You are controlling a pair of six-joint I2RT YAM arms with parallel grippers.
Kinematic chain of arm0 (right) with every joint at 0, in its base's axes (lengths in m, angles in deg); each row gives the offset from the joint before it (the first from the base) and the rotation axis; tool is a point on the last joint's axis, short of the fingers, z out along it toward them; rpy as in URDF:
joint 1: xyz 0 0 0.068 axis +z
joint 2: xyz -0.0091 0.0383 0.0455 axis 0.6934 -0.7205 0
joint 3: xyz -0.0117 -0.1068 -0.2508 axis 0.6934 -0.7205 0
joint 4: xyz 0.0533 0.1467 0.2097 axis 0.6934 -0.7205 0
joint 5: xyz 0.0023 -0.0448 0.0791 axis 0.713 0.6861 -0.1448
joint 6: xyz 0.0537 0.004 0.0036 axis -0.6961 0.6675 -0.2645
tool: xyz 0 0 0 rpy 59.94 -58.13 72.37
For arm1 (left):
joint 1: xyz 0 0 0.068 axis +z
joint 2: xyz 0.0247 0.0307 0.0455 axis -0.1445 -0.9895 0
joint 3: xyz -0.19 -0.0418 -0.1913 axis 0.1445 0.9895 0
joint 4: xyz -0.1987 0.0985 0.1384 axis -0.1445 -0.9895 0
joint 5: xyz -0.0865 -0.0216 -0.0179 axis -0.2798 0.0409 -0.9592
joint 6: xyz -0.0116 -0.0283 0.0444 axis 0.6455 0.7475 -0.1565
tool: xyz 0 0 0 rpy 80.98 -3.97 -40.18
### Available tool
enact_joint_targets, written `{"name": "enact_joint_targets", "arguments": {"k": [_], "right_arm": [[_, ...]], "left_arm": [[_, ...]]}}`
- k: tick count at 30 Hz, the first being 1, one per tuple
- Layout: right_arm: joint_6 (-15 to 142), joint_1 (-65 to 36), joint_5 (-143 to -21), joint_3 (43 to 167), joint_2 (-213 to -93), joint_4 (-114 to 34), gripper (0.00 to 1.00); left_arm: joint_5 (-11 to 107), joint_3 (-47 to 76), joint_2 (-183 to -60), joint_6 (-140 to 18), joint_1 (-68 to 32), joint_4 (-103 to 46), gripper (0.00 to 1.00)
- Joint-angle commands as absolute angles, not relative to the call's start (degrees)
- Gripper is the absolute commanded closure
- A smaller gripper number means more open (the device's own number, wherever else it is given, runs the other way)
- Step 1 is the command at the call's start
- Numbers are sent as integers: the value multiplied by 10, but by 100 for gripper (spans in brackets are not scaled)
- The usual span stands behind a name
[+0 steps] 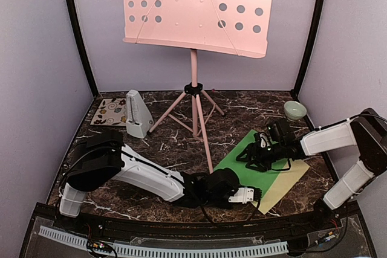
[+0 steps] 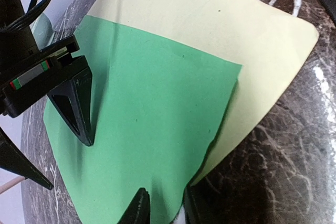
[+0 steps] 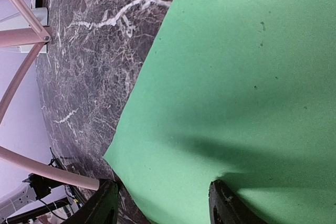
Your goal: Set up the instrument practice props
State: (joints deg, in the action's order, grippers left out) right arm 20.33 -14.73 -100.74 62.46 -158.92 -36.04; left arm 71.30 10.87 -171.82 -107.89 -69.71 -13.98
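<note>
Green page (image 1: pixel 233 161) lies flat on the pale-yellow page (image 1: pixel 293 179) on the tabletop (image 1: pixel 254 113), right of the music stand (image 1: pixel 195 77) legs. Left tool (image 2: pixel 165 209) is nearly closed and is closing on the green page's near edge; its fingers sit partly out of frame. Right tool (image 3: pixel 165 205) is spread wide over the far corner, holding nothing. Risks: the thin-edge pinch may slip. If the right tool bears down during a lift, the sheet creases or tears. Friction may drag the pale-yellow page along.
</note>
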Motion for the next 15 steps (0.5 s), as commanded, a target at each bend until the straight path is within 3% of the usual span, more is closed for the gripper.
{"name": "enact_joint_targets", "arguments": {"k": [1,11,15], "right_arm": [[203,-131,-1012,604,-1613,-425,42],[214,-119,-994,622,-1597,-454,46],[213,-118,-989,619,-1595,-456,46]], "left_arm": [[766,91,-1741,-1099,-700,-120,78],[737,70,-1733,-1104,-700,-83,97],[643,90,-1718,-1078,-701,-82,86]]}}
